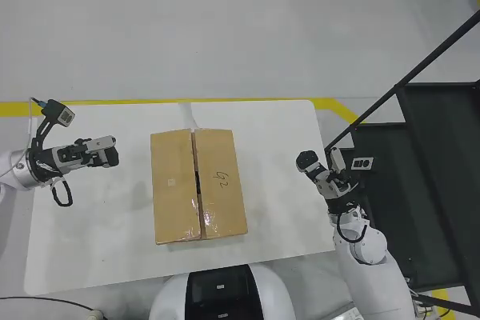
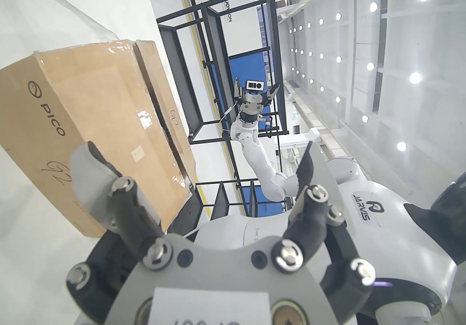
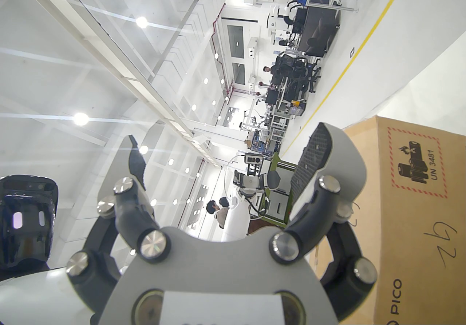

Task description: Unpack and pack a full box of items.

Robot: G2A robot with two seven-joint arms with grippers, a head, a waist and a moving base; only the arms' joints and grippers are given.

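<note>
A brown cardboard box (image 1: pixel 198 186) sits in the middle of the white table (image 1: pixel 96 240), its top flaps down and meeting along a centre seam. The same box (image 2: pixel 91 115) appears in the left wrist view, and one of its side walls (image 3: pixel 415 202) in the right wrist view. My left gripper (image 1: pixel 110 154) hovers over the table to the left of the box, open and holding nothing, its fingers (image 2: pixel 94 177) spread wide. My right gripper (image 1: pixel 306 161) is beside the table's right edge, apart from the box, also open and empty (image 3: pixel 225 155).
A dark metal rack (image 1: pixel 432 176) stands just to the right of the table, close behind the right arm. A yellow floor line (image 1: pixel 248 101) runs along the table's far edge. Bare table surface lies on both sides of the box.
</note>
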